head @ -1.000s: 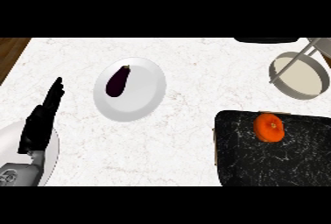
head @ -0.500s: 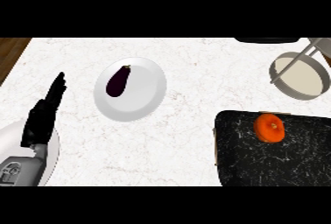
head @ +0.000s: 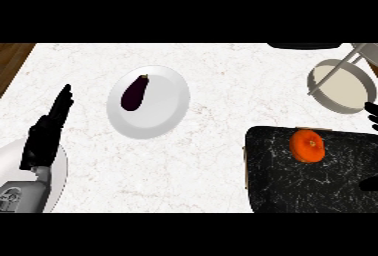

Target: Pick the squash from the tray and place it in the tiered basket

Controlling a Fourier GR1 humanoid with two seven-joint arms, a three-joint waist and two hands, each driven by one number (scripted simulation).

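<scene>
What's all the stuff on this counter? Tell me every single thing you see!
counter: one, white marble, fills most of the view
plates: two, white, one left of centre, one at the lower left partly behind the left hand
eggplant: one, dark purple, lying on the plate left of centre
tray: one, black with pale veins, lower right
squash: one, orange, on the tray near its far edge
tiered basket: one, grey rim, cream inside, upper right
dark object: one, black, cut off at the top edge; cannot tell what it is
left hand: one, black, at the left, open and resting
right hand: one, black, only small parts show at the right edge
</scene>
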